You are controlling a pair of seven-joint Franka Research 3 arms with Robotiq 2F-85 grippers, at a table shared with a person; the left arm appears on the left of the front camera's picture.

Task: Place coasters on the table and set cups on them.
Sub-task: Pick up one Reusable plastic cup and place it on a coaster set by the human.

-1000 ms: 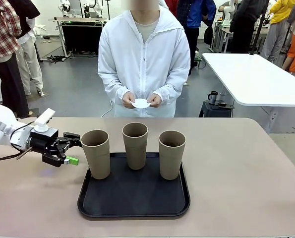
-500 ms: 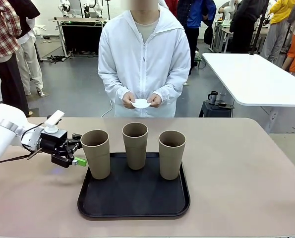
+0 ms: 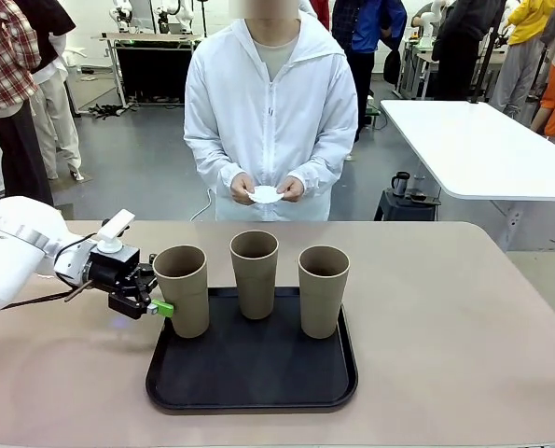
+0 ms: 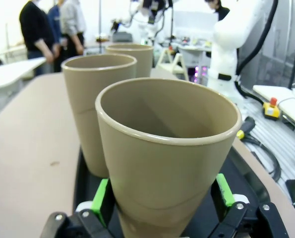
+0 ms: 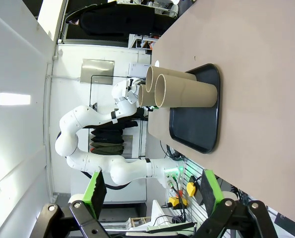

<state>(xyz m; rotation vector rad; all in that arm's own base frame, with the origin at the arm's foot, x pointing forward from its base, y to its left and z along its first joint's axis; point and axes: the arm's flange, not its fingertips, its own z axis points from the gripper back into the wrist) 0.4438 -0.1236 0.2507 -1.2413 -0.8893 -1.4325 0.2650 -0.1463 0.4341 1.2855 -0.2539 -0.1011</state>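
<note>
Tapered matte tan cups (image 3: 256,275), black rounded tray (image 3: 252,385)

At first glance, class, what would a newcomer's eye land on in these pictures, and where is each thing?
Three tall tan cups stand in a row on a black tray at the middle of the table. The left arm has its jaws on either side of the leftmost cup, low down. Across the table, a person holds a small white coaster at the waist.
</note>
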